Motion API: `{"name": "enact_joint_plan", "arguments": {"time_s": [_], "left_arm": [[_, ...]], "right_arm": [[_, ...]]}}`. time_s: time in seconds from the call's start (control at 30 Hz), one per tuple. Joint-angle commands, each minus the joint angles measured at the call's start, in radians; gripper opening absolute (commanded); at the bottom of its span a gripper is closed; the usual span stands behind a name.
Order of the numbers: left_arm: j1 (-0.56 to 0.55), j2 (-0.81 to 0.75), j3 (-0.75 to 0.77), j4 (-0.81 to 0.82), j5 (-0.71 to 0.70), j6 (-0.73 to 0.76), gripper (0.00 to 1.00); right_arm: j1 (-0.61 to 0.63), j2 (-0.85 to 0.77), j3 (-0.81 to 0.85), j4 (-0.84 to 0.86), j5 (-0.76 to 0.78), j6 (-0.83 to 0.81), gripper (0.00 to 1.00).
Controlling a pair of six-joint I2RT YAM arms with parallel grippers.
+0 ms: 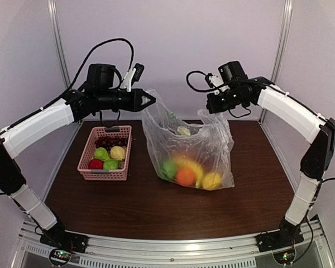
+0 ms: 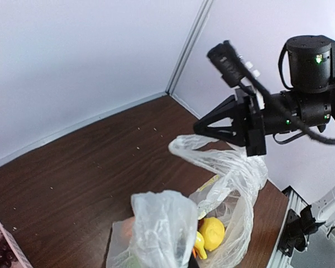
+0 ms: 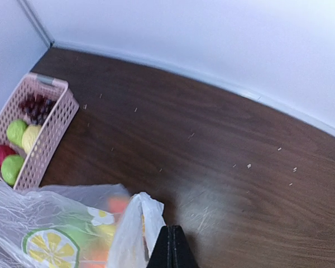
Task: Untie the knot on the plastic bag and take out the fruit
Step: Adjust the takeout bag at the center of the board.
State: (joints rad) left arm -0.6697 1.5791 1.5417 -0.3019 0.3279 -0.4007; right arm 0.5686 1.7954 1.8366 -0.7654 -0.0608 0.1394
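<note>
Clear plastic bag (image 1: 212,139) stands on the counter (image 1: 156,215), fruit (image 1: 185,176) inside. Left pincer (image 1: 153,99) and right pincer (image 2: 198,127) are closed at its handles (image 2: 181,146).

Black fingers (image 3: 164,251) pressed together at bottom centre, above a dark brown wooden counter (image 3: 212,139).
Clear crinkly plastic bag (image 3: 56,223) with a lemon print fills the lower left, its film touching them; pink slotted plastic basket (image 3: 50,139) of mixed fruit (image 3: 17,131) at left.

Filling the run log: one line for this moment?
left gripper shut on bag handle | right gripper shut on other handle | bag mouth open | fruit inside bag
</note>
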Motion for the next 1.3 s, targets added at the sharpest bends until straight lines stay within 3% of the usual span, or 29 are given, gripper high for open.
{"name": "enact_joint_plan", "arguments": {"time_s": [0.0, 0.13, 0.27, 0.47, 0.63, 0.77, 1.0, 1.13, 1.27], "left_arm": [[0.063, 0.026, 0.11, 0.092, 0.028, -0.018, 0.0], [0.08, 0.081, 0.245, 0.116, 0.103, 0.034, 0.0], [0.081, 0.082, 0.256, 0.153, 0.107, 0.092, 0.0], [0.076, -0.086, -0.158, 0.374, 0.105, 0.07, 0.0], [0.012, -0.163, -0.475, 0.511, 0.104, 0.002, 0.0], [-0.038, -0.189, -0.578, 0.482, 0.047, -0.004, 0.0], [-0.063, -0.268, -0.684, 0.498, -0.03, -0.061, 0.01], [-0.065, -0.298, -0.723, 0.495, -0.037, -0.102, 0.11], [-0.069, -0.365, -0.759, 0.465, -0.039, -0.138, 0.38]], "right_arm": [[-0.112, -0.058, 0.163, 0.0, -0.046, 0.018, 0.0], [-0.18, -0.106, 0.228, 0.108, -0.179, 0.035, 0.0], [-0.194, -0.208, 0.111, 0.267, -0.322, 0.042, 0.0], [-0.185, -0.537, -0.498, 0.621, -0.519, 0.129, 0.0], [-0.094, -0.744, -0.947, 0.739, -0.541, 0.22, 0.0], [0.012, -0.855, -1.107, 0.687, -0.516, 0.257, 0.0], [0.143, -0.953, -1.211, 0.608, -0.488, 0.315, 0.0], [0.204, -0.96, -1.231, 0.613, -0.469, 0.341, 0.0], [0.263, -0.935, -1.223, 0.598, -0.45, 0.335, 0.0]]}}
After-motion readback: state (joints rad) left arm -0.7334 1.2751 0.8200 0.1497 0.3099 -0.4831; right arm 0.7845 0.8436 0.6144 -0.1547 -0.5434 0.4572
